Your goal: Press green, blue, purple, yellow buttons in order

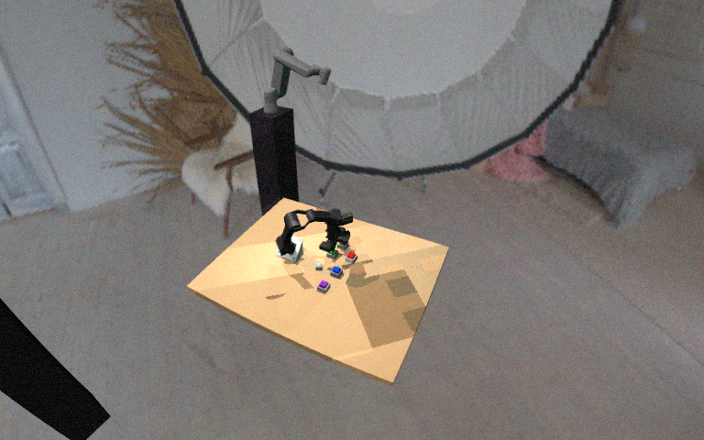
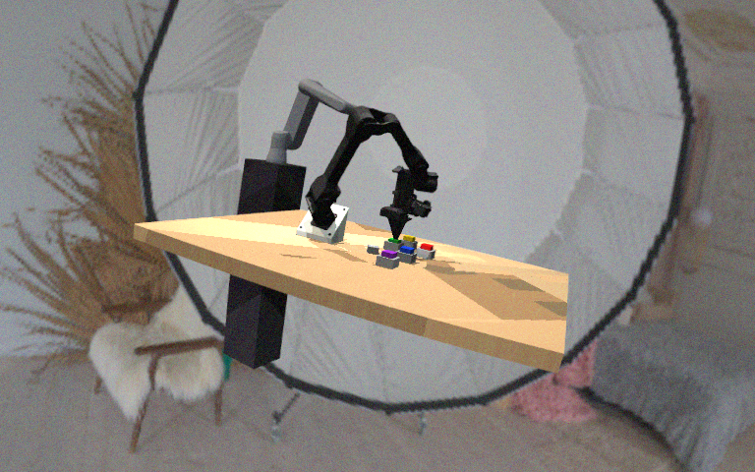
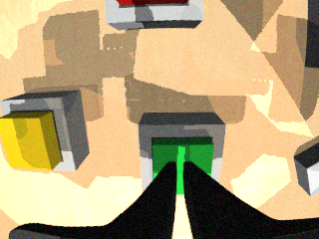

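1. Down at the green button (image 1: 333,253) (image 2: 393,241) (image 3: 199,154), the tool (image 1: 329,249) (image 2: 396,238) (image 3: 178,169) points its closed, empty tips!
2. Beside the green button sit yellow (image 1: 343,245) (image 2: 409,238) (image 3: 27,141) and blue (image 1: 336,269) (image 2: 407,250) buttons; purple (image 1: 324,284) (image 2: 388,254) lies farther off.

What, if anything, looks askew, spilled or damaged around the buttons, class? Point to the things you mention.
Nothing stands out: the green button (image 1: 333,253) (image 2: 394,241) (image 3: 196,154), blue button (image 1: 336,269) (image 2: 407,250), purple button (image 1: 324,284) (image 2: 388,254), yellow button (image 2: 409,238) (image 3: 27,141) and red button (image 1: 351,255) (image 2: 426,246) all sit upright in their housings, with no visible spill or damage.
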Robot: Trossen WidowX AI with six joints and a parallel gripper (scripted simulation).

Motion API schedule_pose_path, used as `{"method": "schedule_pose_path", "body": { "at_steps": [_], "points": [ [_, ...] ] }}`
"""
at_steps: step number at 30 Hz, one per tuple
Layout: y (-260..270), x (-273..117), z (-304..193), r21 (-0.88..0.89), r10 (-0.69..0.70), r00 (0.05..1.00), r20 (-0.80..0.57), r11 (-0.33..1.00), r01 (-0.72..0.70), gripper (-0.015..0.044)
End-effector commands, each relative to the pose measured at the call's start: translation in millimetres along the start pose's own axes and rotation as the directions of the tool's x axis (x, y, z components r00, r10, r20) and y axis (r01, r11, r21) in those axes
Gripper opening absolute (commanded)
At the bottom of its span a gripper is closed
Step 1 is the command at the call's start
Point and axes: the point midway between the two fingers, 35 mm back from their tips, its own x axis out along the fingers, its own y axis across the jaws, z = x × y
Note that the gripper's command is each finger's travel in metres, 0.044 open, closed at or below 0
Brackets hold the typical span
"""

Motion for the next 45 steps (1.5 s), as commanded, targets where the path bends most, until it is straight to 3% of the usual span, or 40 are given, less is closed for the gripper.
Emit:
{"method": "schedule_pose_path", "body": {
  "at_steps": [1,15,19,25,30,36,45],
  "points": [
    [-2,2,-2,-0.010,-0.008,1.000,-0.001,1.000,0.008,0.0020],
    [-2,2,-2,-0.010,-0.008,1.000,-0.001,1.000,0.008,0.0020],
    [-1,-28,-2,-0.010,-0.006,1.000,-0.001,1.000,0.006,0.0020],
    [-1,-33,-2,-0.010,-0.007,1.000,-0.002,1.000,0.007,0.0020],
    [0,-90,-2,-0.011,-0.005,1.000,-0.002,1.000,0.005,0.0020],
    [-2,-92,1,-0.011,-0.004,1.000,-0.002,1.000,0.004,0.0020],
    [-112,-93,80,-0.010,-0.011,1.000,-0.001,1.000,0.011,0.0020]
  ]
}}
